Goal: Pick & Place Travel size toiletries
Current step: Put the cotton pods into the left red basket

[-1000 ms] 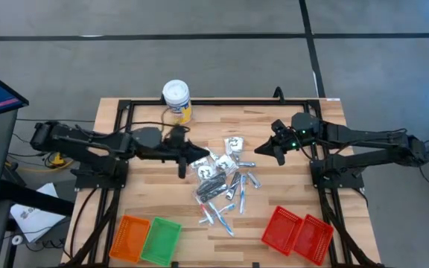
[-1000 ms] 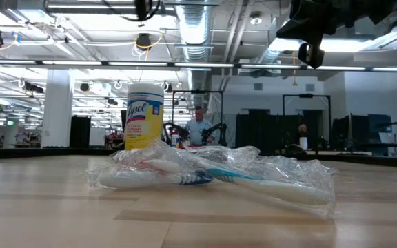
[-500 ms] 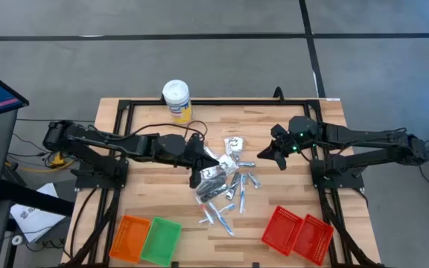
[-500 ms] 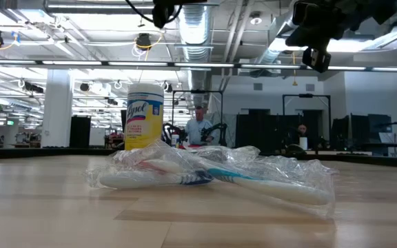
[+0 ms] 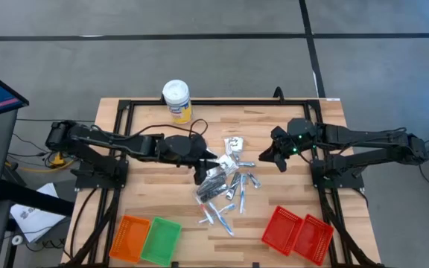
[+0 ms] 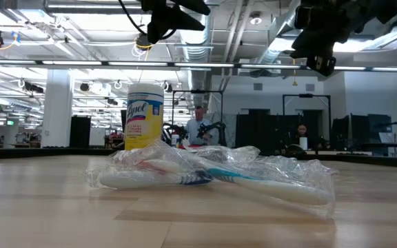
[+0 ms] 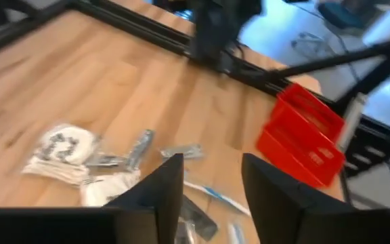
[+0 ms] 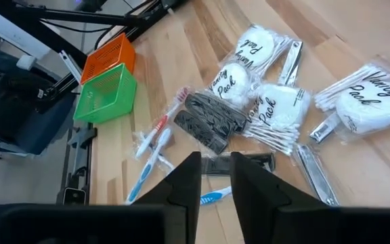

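Observation:
The travel size toiletries (image 5: 226, 182) lie in a loose pile on the table's middle. They include white vanity packs (image 8: 276, 105), a dark comb (image 8: 212, 122), silvery clippers (image 8: 313, 173) and wrapped toothbrushes (image 6: 212, 176). My left gripper (image 5: 202, 173) hangs open above the pile's left edge, pointing slantwise down at it, with nothing between its fingers (image 7: 171, 186). My right gripper (image 5: 268, 158) hovers above the table just right of the pile. Its fingers (image 8: 185, 183) stand a little apart, and it holds nothing. In the low view both grippers (image 6: 174, 17) (image 6: 320, 62) are high above the table.
A white-lidded yellow canister (image 5: 176, 100) stands at the far edge, left of centre. An orange basket (image 5: 129, 237) and a green basket (image 5: 160, 240) sit at the near left. Two red baskets (image 5: 281, 227) (image 5: 315, 238) sit at the near right. Black frame rails (image 5: 222, 104) border the table.
My left gripper has gone toward the table's right edge and down, tipping more steeply, and now hangs over the pile's left edge. My right gripper has tipped down a little, staying nearly in place. The toiletries have not moved.

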Controlling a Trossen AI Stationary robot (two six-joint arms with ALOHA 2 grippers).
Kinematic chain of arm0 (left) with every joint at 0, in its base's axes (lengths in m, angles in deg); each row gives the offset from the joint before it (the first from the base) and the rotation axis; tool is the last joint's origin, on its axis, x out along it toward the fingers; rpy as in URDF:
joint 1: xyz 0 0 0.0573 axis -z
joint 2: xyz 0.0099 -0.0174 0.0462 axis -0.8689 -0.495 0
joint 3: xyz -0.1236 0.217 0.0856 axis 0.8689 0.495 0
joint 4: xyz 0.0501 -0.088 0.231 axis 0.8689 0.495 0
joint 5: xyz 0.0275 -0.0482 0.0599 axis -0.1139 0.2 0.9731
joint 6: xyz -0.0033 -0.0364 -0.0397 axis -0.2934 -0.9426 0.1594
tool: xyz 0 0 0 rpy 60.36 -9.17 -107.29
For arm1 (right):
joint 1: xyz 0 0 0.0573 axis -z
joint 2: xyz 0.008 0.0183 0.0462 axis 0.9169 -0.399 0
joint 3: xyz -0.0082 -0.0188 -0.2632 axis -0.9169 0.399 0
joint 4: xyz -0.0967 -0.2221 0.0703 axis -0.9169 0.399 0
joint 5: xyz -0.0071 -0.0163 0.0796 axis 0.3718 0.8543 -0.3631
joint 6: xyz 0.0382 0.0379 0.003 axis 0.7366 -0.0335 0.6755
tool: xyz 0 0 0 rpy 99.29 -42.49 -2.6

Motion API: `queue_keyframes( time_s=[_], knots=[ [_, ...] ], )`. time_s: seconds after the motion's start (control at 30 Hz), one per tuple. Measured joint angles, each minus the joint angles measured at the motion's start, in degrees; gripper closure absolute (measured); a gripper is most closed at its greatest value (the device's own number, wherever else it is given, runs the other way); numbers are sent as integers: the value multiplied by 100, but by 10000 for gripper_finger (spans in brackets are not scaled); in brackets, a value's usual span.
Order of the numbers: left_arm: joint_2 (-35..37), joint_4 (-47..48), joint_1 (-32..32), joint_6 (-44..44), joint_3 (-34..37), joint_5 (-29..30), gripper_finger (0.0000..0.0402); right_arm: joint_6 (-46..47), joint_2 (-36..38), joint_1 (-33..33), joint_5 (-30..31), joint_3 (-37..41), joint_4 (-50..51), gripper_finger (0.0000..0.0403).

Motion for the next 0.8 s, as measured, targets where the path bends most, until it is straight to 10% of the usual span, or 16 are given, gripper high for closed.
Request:
queue_keyframes(
  time_s=[0.8],
  knots=[
    [29,-825,-451,-1615,891,588,269,158,-1576,216,20,-120,-488,327]
  ],
)
